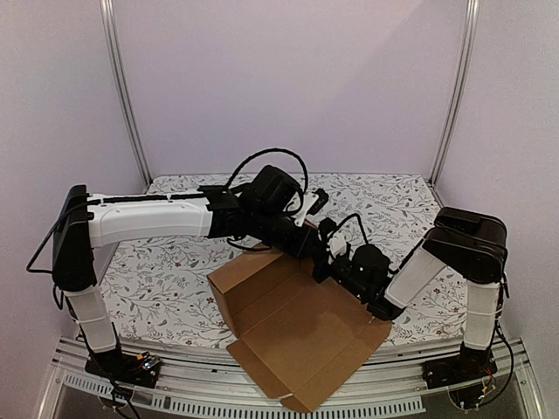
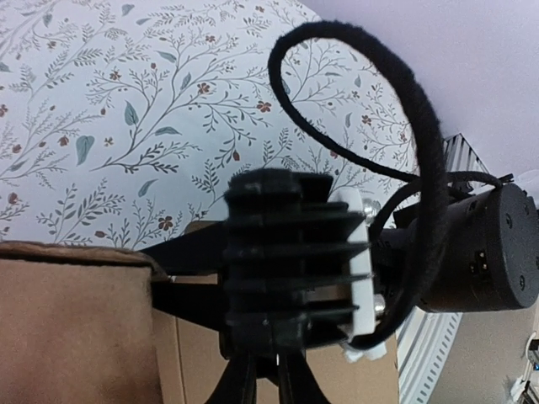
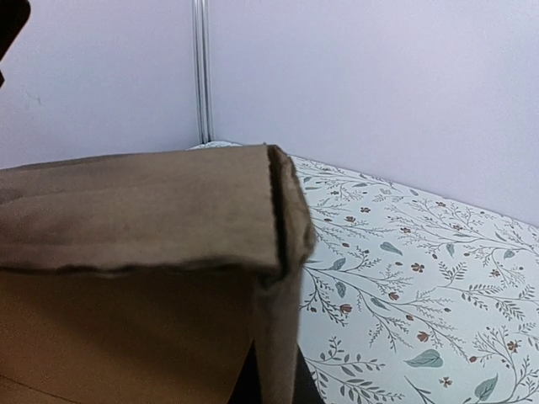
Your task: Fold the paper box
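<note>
The paper box [image 1: 297, 327] is brown cardboard lying at the near middle of the table, its left wall raised and its front flap hanging over the table edge. Both arms meet over its far right corner. My right gripper [image 1: 330, 262] pinches an upright side wall [image 3: 278, 337] of the box at that corner; dark fingers [image 3: 244, 383] show on either side of the wall at the frame bottom. My left gripper [image 2: 269, 370] points down beside it with fingers pressed nearly together. The right arm's ribbed black wrist [image 2: 290, 261] hides the left fingertips. Cardboard [image 2: 76, 328] fills the lower left wrist view.
The table wears a white floral cloth [image 1: 175, 279]. Lilac walls and metal posts [image 1: 122, 96] close it in on three sides. A black cable loop [image 2: 404, 109] arches over the wrists. A slotted metal rail [image 1: 262, 397] runs along the near edge under the box's overhanging flap.
</note>
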`<move>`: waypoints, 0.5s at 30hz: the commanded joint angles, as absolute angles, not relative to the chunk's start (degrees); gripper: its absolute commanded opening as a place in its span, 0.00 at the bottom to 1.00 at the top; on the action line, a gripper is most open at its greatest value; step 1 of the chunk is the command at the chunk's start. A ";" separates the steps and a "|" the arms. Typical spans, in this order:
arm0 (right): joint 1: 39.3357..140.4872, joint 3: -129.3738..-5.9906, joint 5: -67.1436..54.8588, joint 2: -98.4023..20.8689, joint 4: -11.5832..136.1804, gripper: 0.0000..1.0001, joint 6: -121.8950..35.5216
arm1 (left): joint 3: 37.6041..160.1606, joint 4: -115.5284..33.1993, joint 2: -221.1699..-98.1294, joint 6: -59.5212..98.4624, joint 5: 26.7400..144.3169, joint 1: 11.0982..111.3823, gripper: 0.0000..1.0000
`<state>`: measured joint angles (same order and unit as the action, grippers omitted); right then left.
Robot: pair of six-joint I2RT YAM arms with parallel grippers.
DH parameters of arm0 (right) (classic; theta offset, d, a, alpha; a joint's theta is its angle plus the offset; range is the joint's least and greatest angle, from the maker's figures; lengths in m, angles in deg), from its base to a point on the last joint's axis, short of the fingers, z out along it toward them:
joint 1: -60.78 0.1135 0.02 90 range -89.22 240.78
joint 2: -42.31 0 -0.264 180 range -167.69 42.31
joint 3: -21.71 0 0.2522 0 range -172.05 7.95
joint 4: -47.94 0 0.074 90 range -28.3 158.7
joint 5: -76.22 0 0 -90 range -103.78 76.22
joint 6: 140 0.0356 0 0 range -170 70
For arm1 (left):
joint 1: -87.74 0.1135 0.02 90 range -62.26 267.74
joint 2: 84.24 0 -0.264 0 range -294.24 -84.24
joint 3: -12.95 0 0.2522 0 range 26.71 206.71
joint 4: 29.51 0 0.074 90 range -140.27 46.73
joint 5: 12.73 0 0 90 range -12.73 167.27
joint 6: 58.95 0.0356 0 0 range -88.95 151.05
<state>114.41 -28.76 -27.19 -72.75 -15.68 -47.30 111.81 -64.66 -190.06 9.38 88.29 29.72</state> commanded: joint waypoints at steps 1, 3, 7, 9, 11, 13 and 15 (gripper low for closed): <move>114.74 -30.06 -27.63 -74.20 -18.80 0.00 -47.55 | 110.74 -65.98 -189.22 9.17 89.26 29.12 0.10; 114.75 -29.95 -27.48 -74.39 -18.80 0.00 -47.71 | 111.05 -65.90 -188.68 9.26 89.31 29.12 0.11; 114.75 -29.35 -26.93 -73.77 -18.80 0.00 -48.27 | 112.56 -67.03 -186.58 10.05 89.13 29.12 0.21; 114.73 -28.96 -26.69 -73.12 -18.80 0.00 -49.19 | 113.56 -67.97 -184.96 10.51 88.81 29.12 0.27; 114.63 -28.52 -26.22 -72.41 -18.80 0.00 -49.69 | 114.28 -69.32 -182.70 10.80 86.78 29.12 0.29; 114.49 -27.95 -25.36 -71.40 -18.80 0.00 -51.66 | 114.51 -70.87 -179.54 11.53 83.78 29.12 0.31; 114.14 -27.31 -23.92 -70.42 -18.72 0.00 -52.87 | 114.44 -72.48 -176.78 12.64 80.66 29.12 0.34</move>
